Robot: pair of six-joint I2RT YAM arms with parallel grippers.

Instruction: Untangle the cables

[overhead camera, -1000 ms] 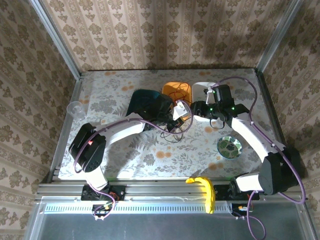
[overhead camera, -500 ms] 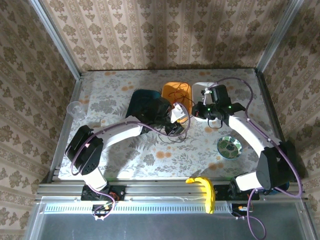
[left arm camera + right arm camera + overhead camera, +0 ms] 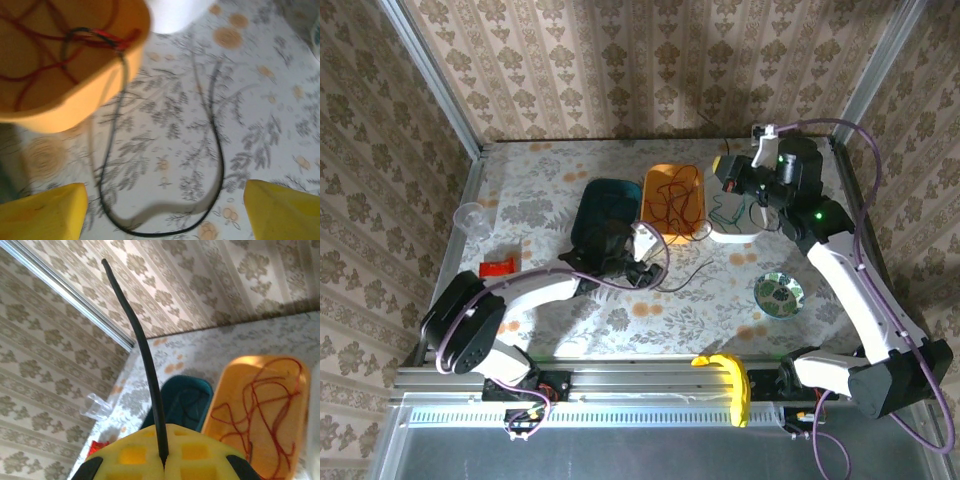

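Clamps a black strand (image 3: pixel 145 355) between the yellow pads (image 3: pixel 125 455) of the right gripper (image 3: pixel 162 460), loose end pointing up at the wall. Hangs now high over the white bowl (image 3: pixel 735 236) at the far right, where a second ago sat low by the orange tray (image 3: pixel 650 205), almost nose to nose with the left gripper (image 3: pixel 648 268). Leaves that one spread wide and empty, drawn back toward the near left, with the black cable (image 3: pixel 220 165) lying as a slack loop on the table between its fingertips (image 3: pixel 42 210), touched by neither.

Reads as a pull-apart mostly done: red cable (image 3: pixel 675 195) heaped in the orange tray, green cable (image 3: pixel 720 210) at the white bowl, black trailing onto the table. Cannot tell whether the clamped strand belongs to that loop.

Gives, from the right wrist, the grip itself, too small to judge from overhead, plus the teal tray (image 3: pixel 185 395) beyond. Gives, from the left wrist, black crossing red at the tray's lip, so probably some tangle left. Adds, from overhead, the arms' spacing and a red block (image 3: pixel 500 267) uncovered by the left arm's retreat.
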